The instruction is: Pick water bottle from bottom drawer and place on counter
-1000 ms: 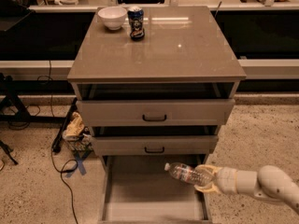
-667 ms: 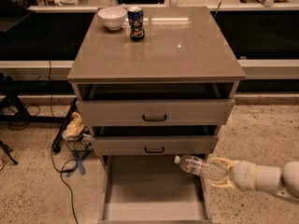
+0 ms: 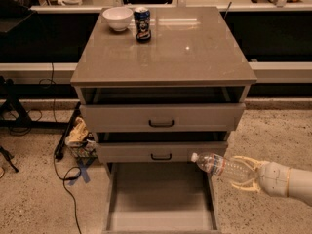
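Note:
The water bottle [image 3: 222, 166] is clear with a white cap and lies on its side in the air, cap pointing left. My gripper [image 3: 249, 173] comes in from the right edge and is shut on the bottle's base end. It holds the bottle above the right wall of the bottom drawer [image 3: 161, 199], which is pulled fully open with a bare floor. The bottle's cap is level with the middle drawer's front. The counter [image 3: 195, 52] is the glossy grey-brown top of the cabinet, well above the bottle.
A white bowl [image 3: 117, 18] and a dark blue can [image 3: 142, 24] stand at the counter's back left. The two upper drawers [image 3: 162, 117] are slightly open. Cables and a crumpled bag [image 3: 78, 133] lie on the floor to the left of the cabinet.
My gripper has lifted the bottle up and to the right, from over the drawer's right side to above its right wall.

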You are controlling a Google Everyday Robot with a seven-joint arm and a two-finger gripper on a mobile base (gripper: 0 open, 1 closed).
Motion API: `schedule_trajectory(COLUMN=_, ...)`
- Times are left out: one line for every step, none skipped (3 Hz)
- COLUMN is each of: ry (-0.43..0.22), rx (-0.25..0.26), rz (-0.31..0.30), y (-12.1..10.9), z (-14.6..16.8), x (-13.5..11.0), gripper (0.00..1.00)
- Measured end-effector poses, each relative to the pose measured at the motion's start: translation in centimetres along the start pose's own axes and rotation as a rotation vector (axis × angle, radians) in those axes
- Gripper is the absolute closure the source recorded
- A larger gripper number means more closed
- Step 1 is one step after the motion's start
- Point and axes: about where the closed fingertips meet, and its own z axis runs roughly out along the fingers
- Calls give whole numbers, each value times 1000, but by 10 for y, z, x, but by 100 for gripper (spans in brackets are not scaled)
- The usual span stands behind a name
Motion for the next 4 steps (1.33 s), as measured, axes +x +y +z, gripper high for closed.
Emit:
schedule_trajectory(ry=-33, rx=12, rz=-40, y=-24, z=2, x=-22, gripper=100)
schedule_trajectory(ry=-79, rx=28, rz=-152, y=-84, z=-19, x=-93, gripper=100)
schedule_trajectory(ry=-102, rx=72, rz=-242, y=-141, z=-37, x=-153, gripper=100)
schedule_trajectory(ry=-102, rx=72, rz=-242, y=-141, z=-37, x=-153, gripper=100)
